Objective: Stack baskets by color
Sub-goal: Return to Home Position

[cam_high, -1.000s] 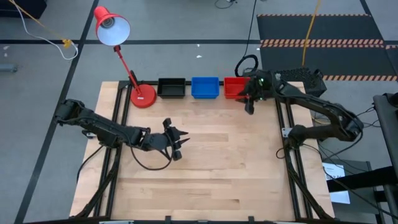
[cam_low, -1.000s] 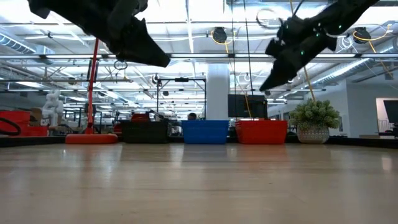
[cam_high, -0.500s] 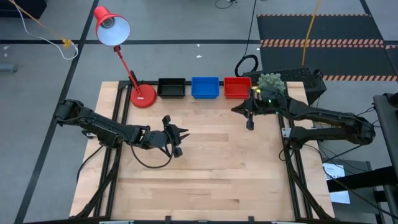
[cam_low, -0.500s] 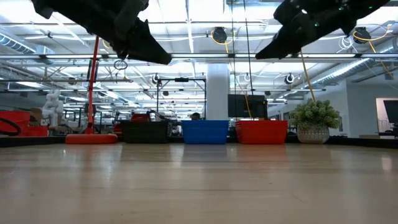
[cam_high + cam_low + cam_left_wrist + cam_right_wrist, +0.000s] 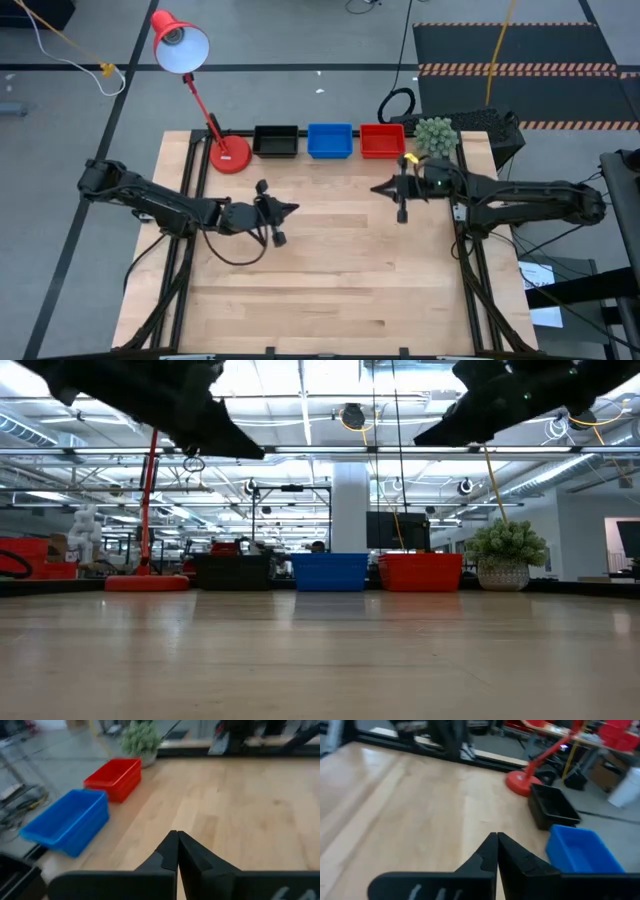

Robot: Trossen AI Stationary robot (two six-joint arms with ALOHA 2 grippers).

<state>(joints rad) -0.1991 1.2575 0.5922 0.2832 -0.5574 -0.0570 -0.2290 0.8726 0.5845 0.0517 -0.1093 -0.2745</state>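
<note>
Three baskets stand side by side along the table's far edge, bottoms on the wood: black (image 5: 276,140), blue (image 5: 329,140), red (image 5: 381,140). The left wrist view shows the blue basket (image 5: 67,820) and the red basket (image 5: 114,777); the right wrist view shows the black basket (image 5: 552,807) and the blue basket (image 5: 582,850). My left gripper (image 5: 293,208) (image 5: 177,837) hovers shut over the table's left middle, pointing right. My right gripper (image 5: 376,187) (image 5: 497,837) hovers shut near the right side, a little nearer than the red basket, pointing left. Both are empty and well above the tabletop (image 5: 262,455) (image 5: 418,440).
A red desk lamp's round base (image 5: 231,155) sits left of the black basket. A small potted plant (image 5: 434,135) stands right of the red basket. Bare wooden tabletop (image 5: 340,270) spreads between the arms and toward the near edge.
My right gripper has drawn back from beside the red basket toward the table's near edge, turned a little from pointing left and somewhat near to pointing left, and shut. My left gripper has shut and pulled back slightly toward the left. The baskets have stayed put.
</note>
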